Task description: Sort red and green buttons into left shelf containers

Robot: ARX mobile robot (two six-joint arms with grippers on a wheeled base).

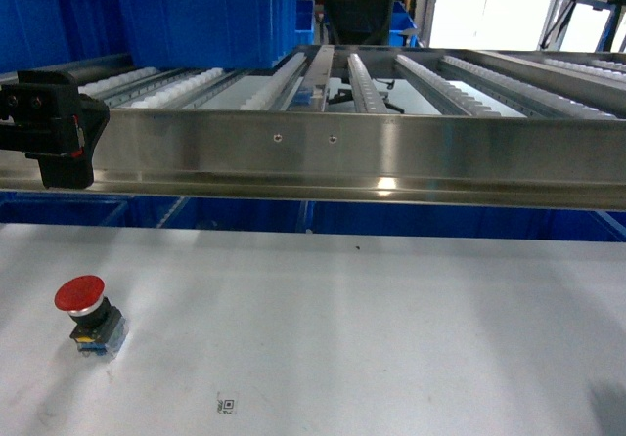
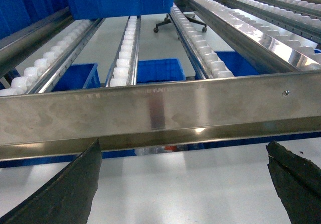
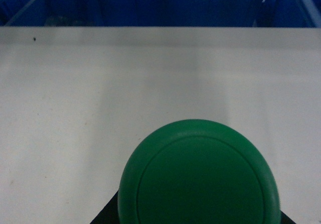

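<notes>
Red button [image 1: 86,311] stands on the white table [image 1: 372,328], front-left in the head view. Cap up and tipped a bit toward the left, so its long axis runs near-vertical: red mushroom cap on top, black collar under it, bluish-clear block on the tabletop. Nothing touches it.

Green button [image 3: 199,176] fills the bottom of the right wrist view, domed cap facing straight at the cam, axis along the lens. Black bits peek out at both lower corners beside the cap, likely the right gripper, but can't tell if its fingers are clamped on the button or not. Right arm barely shows in the head view.

Left gripper [image 2: 185,184] is up at the steel front rail [image 1: 333,152] of the roller shelf; two dark fingers [image 2: 65,189] spread wide, nothing btwn them, table below.

Big blue bin [image 1: 196,21] sits on the roller lanes at the shelf's back-left, with a 2nd blue bin [image 1: 39,16] just beside it further left. Can't see inside either from here. More blue trays [image 2: 160,69] show on the lower level under the rollers; something clear and red shows in one.
</notes>
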